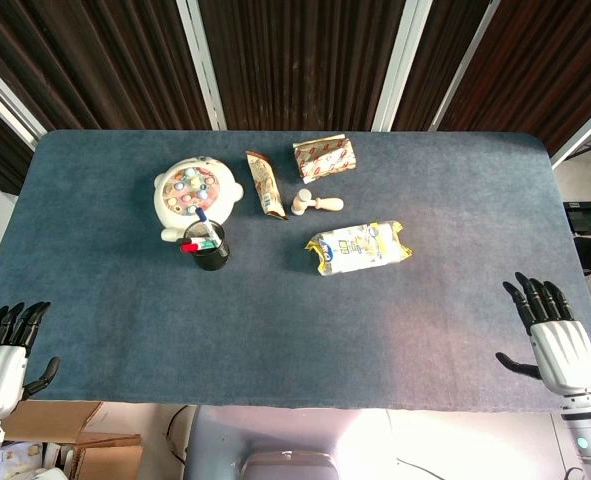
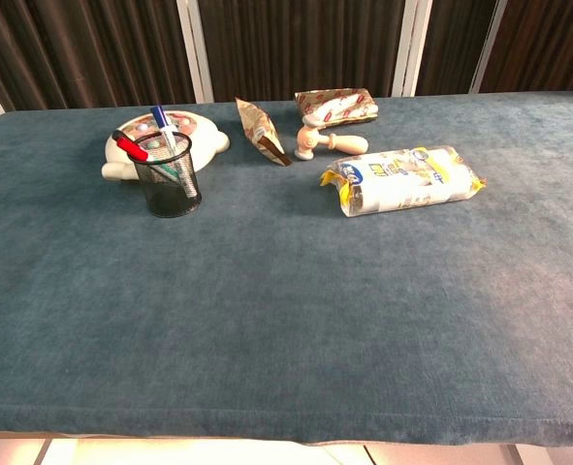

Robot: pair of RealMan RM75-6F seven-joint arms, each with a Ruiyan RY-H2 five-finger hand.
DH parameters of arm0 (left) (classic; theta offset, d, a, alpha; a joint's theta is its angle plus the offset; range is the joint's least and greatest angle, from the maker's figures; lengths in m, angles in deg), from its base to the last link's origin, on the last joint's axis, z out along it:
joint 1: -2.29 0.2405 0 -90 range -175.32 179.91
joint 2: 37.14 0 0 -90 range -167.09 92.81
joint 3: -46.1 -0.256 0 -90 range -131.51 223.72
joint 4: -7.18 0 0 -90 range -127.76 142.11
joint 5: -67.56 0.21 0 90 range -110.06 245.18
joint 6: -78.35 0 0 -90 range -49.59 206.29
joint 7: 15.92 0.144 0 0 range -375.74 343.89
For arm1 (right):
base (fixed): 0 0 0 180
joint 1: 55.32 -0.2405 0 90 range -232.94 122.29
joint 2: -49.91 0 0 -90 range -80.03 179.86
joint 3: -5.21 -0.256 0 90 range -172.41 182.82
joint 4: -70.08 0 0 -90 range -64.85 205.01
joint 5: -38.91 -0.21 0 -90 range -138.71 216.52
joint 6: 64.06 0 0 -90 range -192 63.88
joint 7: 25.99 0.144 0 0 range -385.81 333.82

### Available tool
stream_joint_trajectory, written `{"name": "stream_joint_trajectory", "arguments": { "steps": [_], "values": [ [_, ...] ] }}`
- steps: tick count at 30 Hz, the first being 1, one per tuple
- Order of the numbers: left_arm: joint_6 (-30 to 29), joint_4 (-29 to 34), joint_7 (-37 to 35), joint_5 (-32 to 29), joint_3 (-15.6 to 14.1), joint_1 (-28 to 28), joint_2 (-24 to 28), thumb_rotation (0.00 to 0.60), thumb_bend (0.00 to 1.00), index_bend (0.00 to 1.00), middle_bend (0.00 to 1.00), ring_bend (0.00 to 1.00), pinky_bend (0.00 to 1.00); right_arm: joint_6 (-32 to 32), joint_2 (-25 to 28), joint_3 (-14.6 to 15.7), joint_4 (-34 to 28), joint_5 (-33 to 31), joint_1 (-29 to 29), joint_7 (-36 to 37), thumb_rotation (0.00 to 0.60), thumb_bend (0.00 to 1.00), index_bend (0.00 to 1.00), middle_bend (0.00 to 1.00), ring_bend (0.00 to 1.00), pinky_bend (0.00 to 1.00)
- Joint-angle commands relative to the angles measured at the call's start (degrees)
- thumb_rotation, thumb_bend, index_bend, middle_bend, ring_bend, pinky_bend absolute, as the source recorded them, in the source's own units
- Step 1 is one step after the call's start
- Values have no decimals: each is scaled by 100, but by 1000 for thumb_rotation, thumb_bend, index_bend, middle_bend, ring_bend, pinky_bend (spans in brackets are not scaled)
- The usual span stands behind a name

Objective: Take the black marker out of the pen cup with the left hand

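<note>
Fingers (image 1: pixel 15 318) spread; one pen cup (image 2: pixel 171 174).

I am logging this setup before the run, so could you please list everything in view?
Table: one, blue-grey cloth top, fills both views.
Pen cup: one, black mesh, left of centre, in front of the toy.
Markers: red-capped and blue-capped ones show in the cup; a black one cannot be made out.
Toy: one, cream, round, with coloured dots, behind the cup.
Tall packet: one, brown and white, centre rear.
Flat packet: one, brown and white, rear, right of the tall packet.
Wooden piece: one, pale, in front of the flat packet.
Bag: one, yellow and white, right of centre.
Left hand: white with black fingers, near left edge, holding nothing.
Right hand: same colours, near right edge, holding nothing.
</note>
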Motion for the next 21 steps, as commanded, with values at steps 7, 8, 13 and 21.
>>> {"name": "stream_joint_trajectory", "arguments": {
  "steps": [7, 8, 13, 21],
  "values": [
    [5, 44, 130, 12, 14, -22, 1, 600, 350, 71, 104, 54, 19, -16, -2, 9, 42, 11, 13, 36, 600, 50, 0, 0, 0, 0],
    [17, 55, 140, 27, 17, -37, 10, 600, 351, 72, 104, 55, 19, -26, 1, 7, 47, 10, 17, 44, 600, 49, 0, 0, 0, 0],
    [176, 141, 178, 160, 191, -331, 18, 600, 351, 88, 120, 76, 37, -63, 23, -29, 47, -10, 22, 78, 600, 49, 0, 0, 0, 0],
    [1150, 332, 140, 273, 754, -1455, -29, 600, 362, 182, 211, 157, 140, -48, 84, -66, -41, 27, -30, -3, 600, 49, 0, 0, 0, 0]
  ]
}}
